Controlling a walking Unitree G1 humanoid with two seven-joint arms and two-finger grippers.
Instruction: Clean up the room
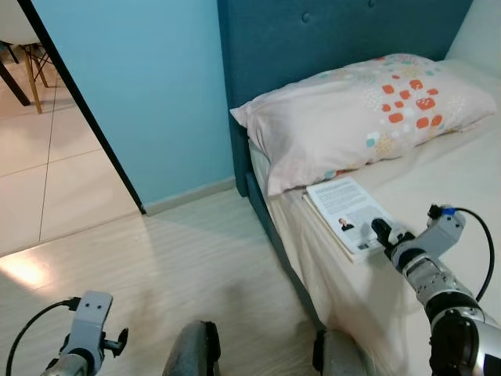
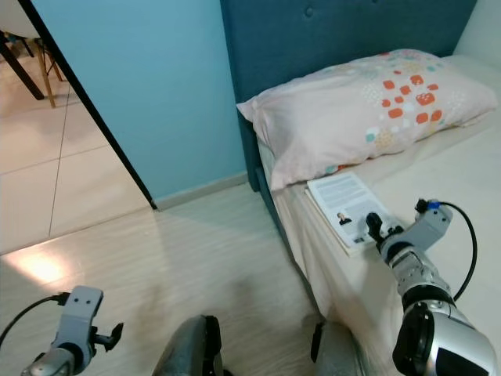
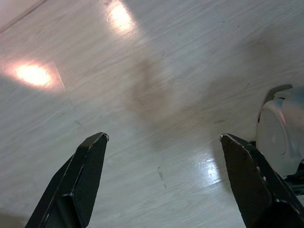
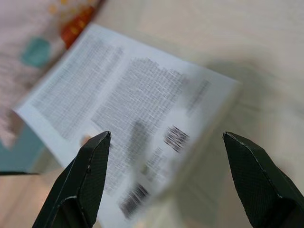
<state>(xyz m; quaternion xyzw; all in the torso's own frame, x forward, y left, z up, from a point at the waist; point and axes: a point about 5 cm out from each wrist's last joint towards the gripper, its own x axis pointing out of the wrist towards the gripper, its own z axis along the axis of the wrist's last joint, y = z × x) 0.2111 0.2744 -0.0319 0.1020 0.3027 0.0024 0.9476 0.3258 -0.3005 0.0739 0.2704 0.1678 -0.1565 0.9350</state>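
A white book (image 1: pixel 344 214) lies back cover up on the cream bed sheet (image 1: pixel 462 172), close to the mattress edge and just below a pink dotted pillow (image 1: pixel 360 113). My right gripper (image 1: pixel 382 233) hovers over the book's near corner, open, with nothing between its fingers (image 4: pixel 90 175). The printed back cover (image 4: pixel 123 118) shows blurred in the right wrist view. My left gripper (image 3: pixel 164 185) hangs low over the pale wood floor (image 1: pixel 180 266), open and empty.
A teal padded headboard (image 1: pixel 337 39) stands behind the pillow. A light blue wall (image 1: pixel 141 94) ends at a dark door frame (image 1: pixel 82 110); beyond it lie beige floor tiles and chair legs (image 1: pixel 23 70). My own legs (image 1: pixel 196 352) show at the bottom.
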